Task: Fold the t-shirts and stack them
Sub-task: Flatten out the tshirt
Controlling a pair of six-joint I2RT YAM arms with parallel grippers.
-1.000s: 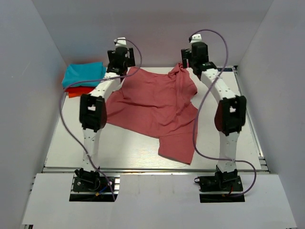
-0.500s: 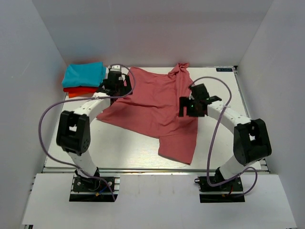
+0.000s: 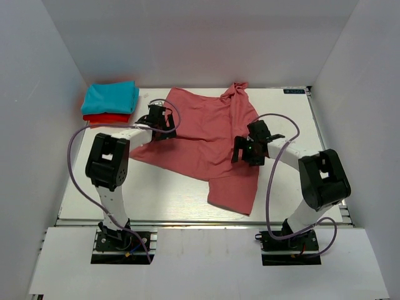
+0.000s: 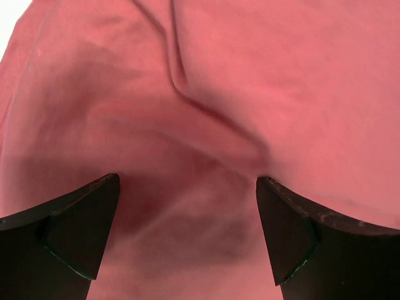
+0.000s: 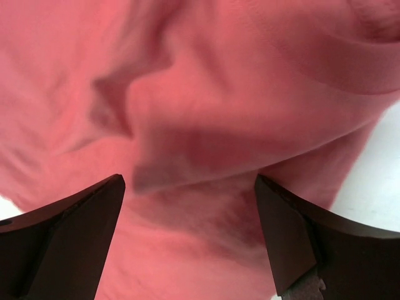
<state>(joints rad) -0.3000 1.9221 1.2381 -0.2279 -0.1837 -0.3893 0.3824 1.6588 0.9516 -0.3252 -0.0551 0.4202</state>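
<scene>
Hovering wide open, empty: left fingers, right fingers, over salmon-pink tee (table label unreadable).

View from my left gripper. My two dark fingers enter at the lower corners, spread wide with nothing clasped between them. The salmon-pink t-shirt fills nearly the whole field beneath; a crease runs from top centre down toward my right finger. A sliver of white table shows at upper left.
</scene>
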